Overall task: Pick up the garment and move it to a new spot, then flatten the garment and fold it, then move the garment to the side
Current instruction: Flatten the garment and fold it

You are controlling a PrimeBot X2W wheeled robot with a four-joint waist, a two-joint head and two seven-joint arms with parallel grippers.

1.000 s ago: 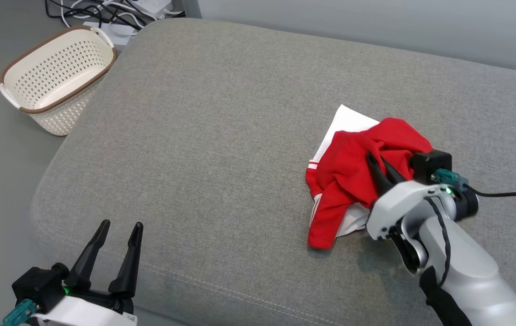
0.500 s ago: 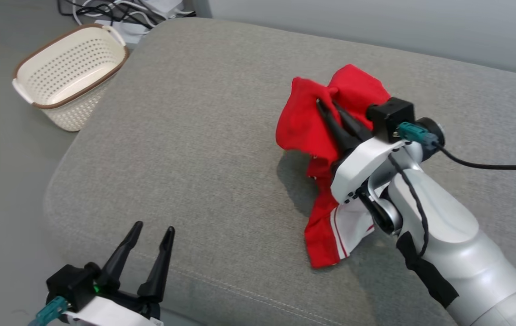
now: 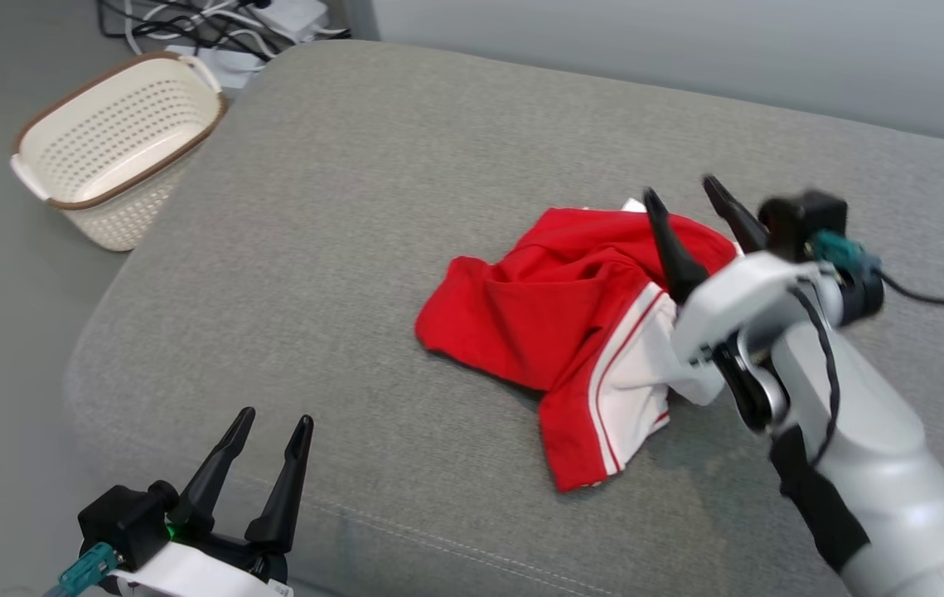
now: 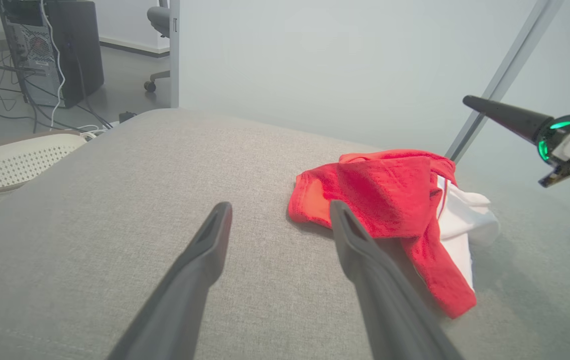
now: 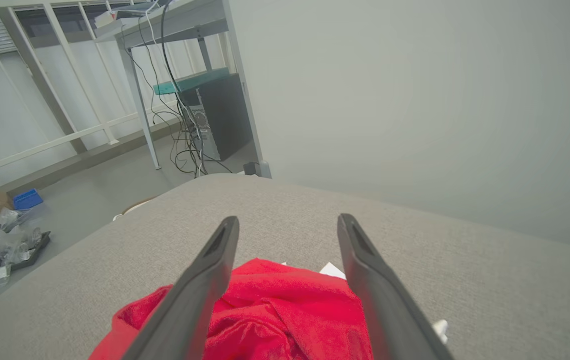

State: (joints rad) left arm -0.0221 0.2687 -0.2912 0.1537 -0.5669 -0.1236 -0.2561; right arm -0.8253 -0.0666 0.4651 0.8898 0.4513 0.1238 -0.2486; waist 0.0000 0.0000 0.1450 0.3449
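The garment (image 3: pixel 559 315) is red with white panels and red stripes. It lies crumpled on the grey cushion (image 3: pixel 372 191), right of centre. The left wrist view shows the garment (image 4: pixel 390 200) ahead and to the right, and the right wrist view has the garment (image 5: pixel 274 315) below the fingers. My right gripper (image 3: pixel 685 196) hovers open above the garment's right edge, holding nothing. My left gripper (image 3: pixel 273 424) stands open at the cushion's near left edge, well apart from the cloth. The right gripper (image 4: pixel 470 102) also shows in the left wrist view at the upper right.
A cream perforated basket (image 3: pixel 111 145) with a brown rim stands on the floor left of the cushion. Cables and a power strip (image 3: pixel 215 25) lie behind it. A pale wall (image 3: pixel 687 50) runs along the cushion's far side. A computer tower (image 4: pixel 49 50) stands further back.
The right gripper has opened and let the garment go; the cloth dropped and spread on the cushion. The gripper rose clear to the right. The left gripper has stayed put, and the camera shifted.
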